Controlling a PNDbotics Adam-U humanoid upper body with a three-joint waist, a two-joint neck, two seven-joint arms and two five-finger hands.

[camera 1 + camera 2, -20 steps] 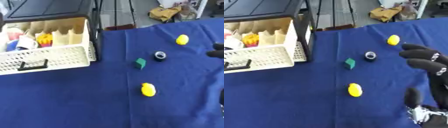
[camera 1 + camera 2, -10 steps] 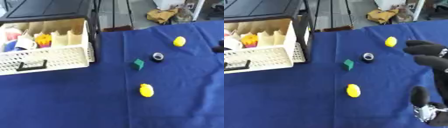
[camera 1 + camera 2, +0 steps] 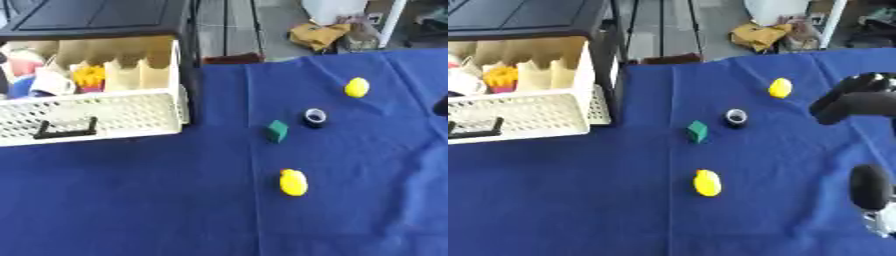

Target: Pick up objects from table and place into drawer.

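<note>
Four loose pieces: far yellow piece (image 3: 780, 87), dark ring (image 3: 736, 117), green block (image 3: 697, 131), near yellow piece (image 3: 707, 182), all on the blue cloth (image 3: 579, 200).
Right hand (image 3: 859, 102): fingers spread, holding nothing; the thumb shows lower down.
Nearest to fingers: far yellow piece, just left, apart.
Drawer (image 3: 96, 115): pulled open, already holding things, well left of fingers.
Left hand: out of view.
Risk: rounded yellow piece probably rolling off from a glancing fingertip; ring knocked away by a sweeping reach.
</note>
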